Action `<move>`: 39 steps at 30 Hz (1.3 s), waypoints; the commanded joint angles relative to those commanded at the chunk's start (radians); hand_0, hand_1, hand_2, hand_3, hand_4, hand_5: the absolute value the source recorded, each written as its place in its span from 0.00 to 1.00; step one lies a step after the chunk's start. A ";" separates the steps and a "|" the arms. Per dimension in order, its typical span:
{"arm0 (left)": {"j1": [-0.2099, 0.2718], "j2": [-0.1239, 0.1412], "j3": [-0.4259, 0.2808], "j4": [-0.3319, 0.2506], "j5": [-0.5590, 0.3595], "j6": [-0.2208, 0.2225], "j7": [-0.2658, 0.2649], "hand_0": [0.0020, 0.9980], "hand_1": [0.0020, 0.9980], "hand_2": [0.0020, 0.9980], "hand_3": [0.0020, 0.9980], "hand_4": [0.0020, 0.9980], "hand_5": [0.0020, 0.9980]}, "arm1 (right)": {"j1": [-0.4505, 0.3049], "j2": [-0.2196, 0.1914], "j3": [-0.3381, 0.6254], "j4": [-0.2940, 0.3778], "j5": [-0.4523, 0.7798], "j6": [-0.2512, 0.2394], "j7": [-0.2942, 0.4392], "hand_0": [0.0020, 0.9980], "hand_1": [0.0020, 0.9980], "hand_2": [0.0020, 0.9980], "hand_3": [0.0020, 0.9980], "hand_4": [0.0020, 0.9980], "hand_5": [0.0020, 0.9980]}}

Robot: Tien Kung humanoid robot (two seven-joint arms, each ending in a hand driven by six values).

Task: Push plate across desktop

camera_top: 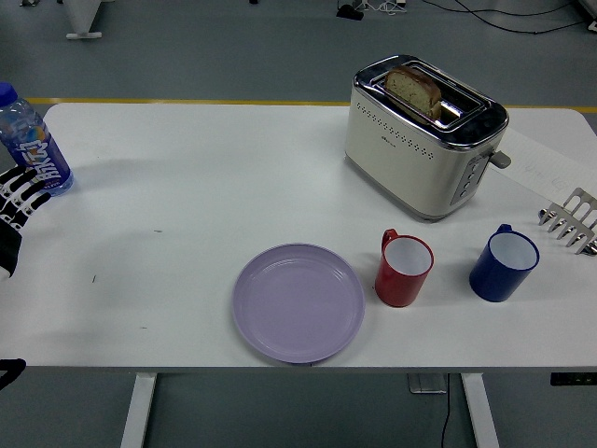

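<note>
A lilac plate point(298, 302) lies flat on the white table point(205, 168), close to the near edge and a little left of centre. The fingers and part of the palm of my left hand point(19, 201) show at the picture's far left edge, black and white, spread and holding nothing, far from the plate. My right hand is out of view.
A red mug point(403, 269) stands just right of the plate, a blue mug point(503, 262) further right. A cream toaster point(424, 133) with a bread slice sits behind them. A water bottle point(32, 143) stands at the far left, a metal rack point(572, 219) at the right edge.
</note>
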 joint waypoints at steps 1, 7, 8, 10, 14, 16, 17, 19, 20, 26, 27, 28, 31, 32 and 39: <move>0.000 0.002 -0.003 -0.003 0.003 -0.011 0.011 0.68 0.72 0.71 0.62 0.52 1.00 | 0.000 0.000 0.000 0.000 0.000 0.000 0.000 0.57 0.55 0.68 0.60 0.32 0.30; -0.003 0.002 -0.010 -0.003 0.003 -0.025 0.025 0.68 0.72 0.71 0.62 0.53 1.00 | 0.003 0.000 -0.003 0.000 0.006 -0.002 0.001 0.57 0.55 0.68 0.60 0.32 0.30; -0.003 0.002 -0.010 -0.002 0.003 -0.026 0.025 0.68 0.72 0.71 0.62 0.53 1.00 | 0.003 0.000 -0.003 0.000 0.006 -0.003 0.001 0.57 0.55 0.68 0.60 0.32 0.30; -0.004 0.002 -0.009 0.002 0.004 -0.026 0.025 0.68 0.72 0.71 0.62 0.53 1.00 | 0.003 0.000 -0.003 0.000 0.005 -0.002 0.000 0.57 0.55 0.68 0.60 0.32 0.30; -0.004 0.002 -0.007 0.014 0.005 -0.024 0.023 0.68 0.72 0.71 0.62 0.53 1.00 | 0.003 0.000 -0.004 0.000 0.005 -0.002 -0.001 0.57 0.55 0.68 0.60 0.32 0.30; -0.002 0.001 -0.007 0.019 0.005 -0.023 0.021 0.68 0.72 0.71 0.62 0.53 1.00 | 0.002 0.000 -0.005 0.001 0.008 -0.003 -0.001 0.57 0.55 0.68 0.60 0.32 0.30; -0.002 0.001 -0.007 0.021 0.005 -0.021 0.020 0.68 0.72 0.71 0.62 0.53 1.00 | 0.002 0.000 -0.006 0.001 0.008 -0.003 -0.002 0.57 0.55 0.68 0.60 0.32 0.30; -0.001 0.001 -0.006 0.025 0.005 -0.016 0.019 0.68 0.72 0.71 0.62 0.53 1.00 | 0.002 0.001 -0.005 0.001 0.008 -0.003 -0.003 0.57 0.55 0.68 0.60 0.32 0.30; -0.002 0.001 -0.006 0.026 0.005 -0.015 0.019 0.68 0.72 0.71 0.62 0.53 1.00 | 0.001 0.001 -0.005 0.001 0.008 -0.003 -0.003 0.57 0.55 0.68 0.60 0.32 0.30; -0.001 0.003 -0.001 0.032 0.009 -0.013 0.017 0.69 0.72 0.71 0.62 0.54 1.00 | -0.002 0.001 -0.004 0.002 0.007 -0.004 -0.005 0.57 0.55 0.68 0.60 0.32 0.30; -0.001 0.004 -0.001 0.033 0.010 -0.013 0.017 0.69 0.72 0.71 0.62 0.54 1.00 | -0.002 0.001 -0.004 0.003 0.007 -0.004 -0.006 0.57 0.55 0.68 0.60 0.32 0.30; -0.001 0.004 -0.001 0.035 0.010 -0.012 0.017 0.69 0.72 0.71 0.62 0.54 1.00 | -0.003 0.001 -0.005 0.003 0.007 -0.004 -0.006 0.57 0.55 0.68 0.60 0.32 0.30; 0.001 0.004 0.000 0.039 0.010 -0.012 0.017 0.69 0.72 0.71 0.62 0.54 1.00 | -0.004 0.001 -0.006 0.003 0.010 -0.005 -0.007 0.57 0.55 0.68 0.60 0.32 0.30; 0.001 0.004 0.000 0.042 0.011 -0.012 0.017 0.69 0.72 0.71 0.62 0.55 1.00 | -0.004 0.001 -0.006 0.003 0.010 -0.005 -0.007 0.57 0.55 0.68 0.60 0.32 0.30; 0.005 0.003 0.004 0.052 0.013 -0.010 0.016 0.69 0.72 0.71 0.62 0.56 1.00 | -0.009 0.001 -0.006 0.004 0.008 -0.005 -0.009 0.57 0.55 0.68 0.60 0.32 0.30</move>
